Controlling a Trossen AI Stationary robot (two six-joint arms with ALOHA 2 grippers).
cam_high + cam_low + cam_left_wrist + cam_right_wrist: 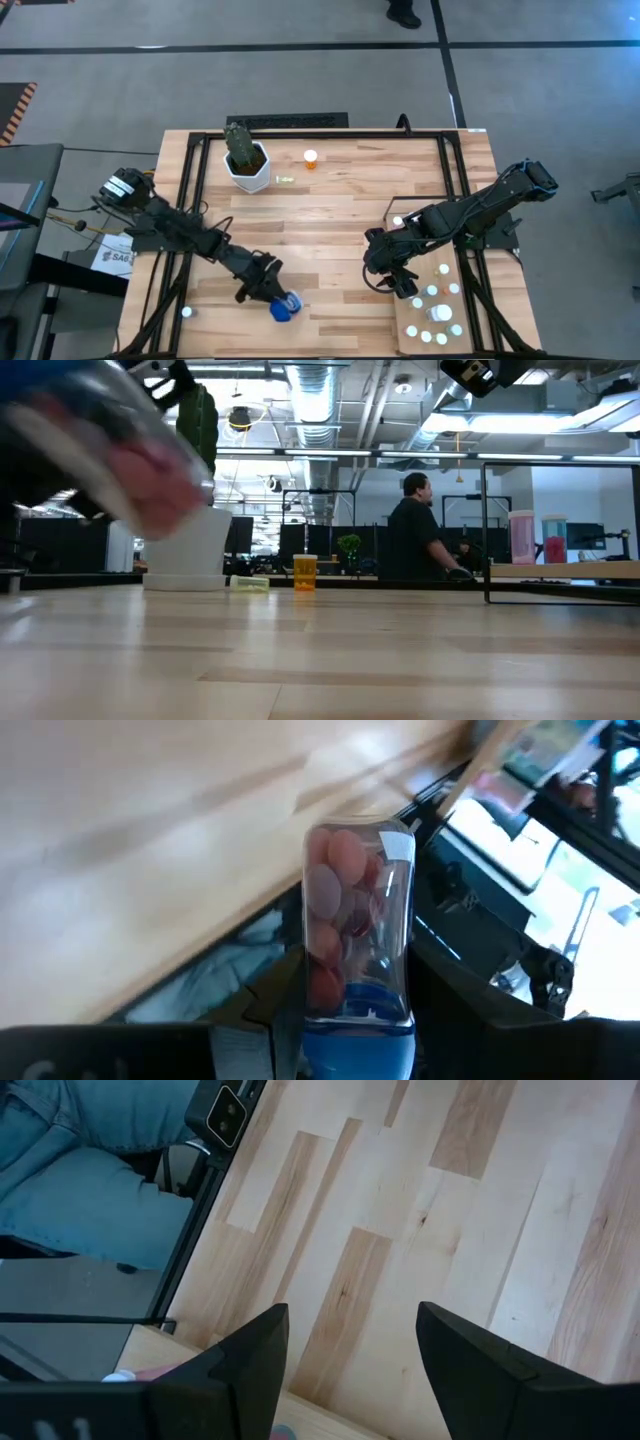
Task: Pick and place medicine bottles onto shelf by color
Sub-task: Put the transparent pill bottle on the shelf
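Observation:
My left gripper [274, 300], near the table's front edge left of centre, is shut on a clear medicine bottle [352, 900] that has pink pills inside and a blue cap; the low view shows this bottle [130, 450] as a blur. My right gripper [392, 280] hangs open over bare wood beside the shelf [412, 318], with nothing between its fingers [255, 1360]. Several white-capped bottles [437, 313] stand on the shelf. An orange bottle [311, 159] stands at the far side. A yellow-green vial [285, 179] lies near it. My left gripper pinches the bottle's blue cap end [350, 1032] between its two fingers [262, 1010], one on each side. The clear body sticks out past the fingertips, along the fingers. The gripper comes in low, slanting from the table's left, and the bottle appears lifted off the wood.
A white pot with a cactus [247, 162] stands at the far left. A single bottle [186, 312] stands near the front left corner, and another [397, 221] stands by the right arm. A black frame [455, 150] borders the table. A person [412, 540] stands in the room behind.

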